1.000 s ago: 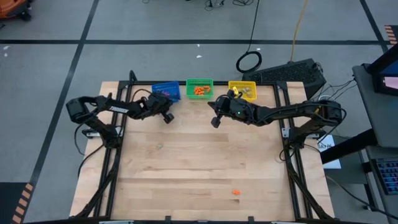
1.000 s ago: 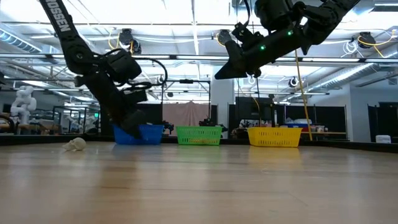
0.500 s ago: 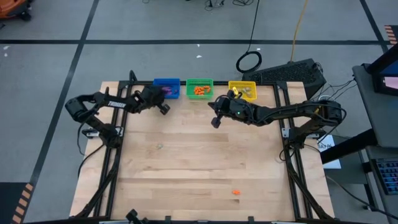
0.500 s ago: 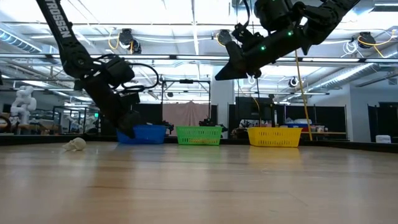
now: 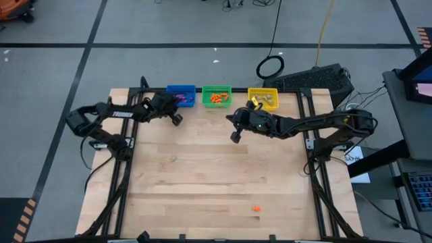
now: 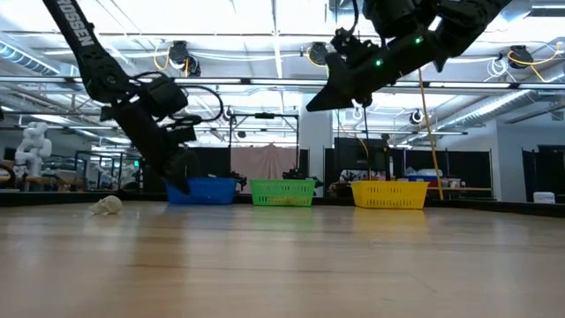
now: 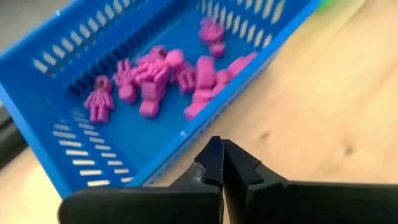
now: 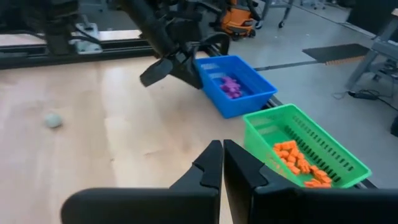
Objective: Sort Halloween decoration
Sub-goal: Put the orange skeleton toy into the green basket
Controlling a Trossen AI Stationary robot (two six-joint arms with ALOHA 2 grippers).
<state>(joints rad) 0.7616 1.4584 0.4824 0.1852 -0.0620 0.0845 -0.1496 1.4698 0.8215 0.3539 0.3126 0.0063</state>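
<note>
left gripper (image 7: 222,151) pinched together beside blue bin (image 7: 74,112) of purple trinkets (image 7: 168,78); right gripper (image 8: 222,155) likewise together, raised mid-table.

- High view: even, bright light, soft faint shadows under both arms on the table (image 5: 202,182).
- Low view: ceiling strip lights (image 6: 274,26) at 12 o'clock blow out; arms read as dark silhouettes, near table surface soft.
- Left wrist view: blue bin (image 7: 124,93) sharp enough, end effector (image 7: 222,163) at 6 o'clock blurred.
- Right wrist view: glare patch on wood at 9 o'clock, background soft.
</note>
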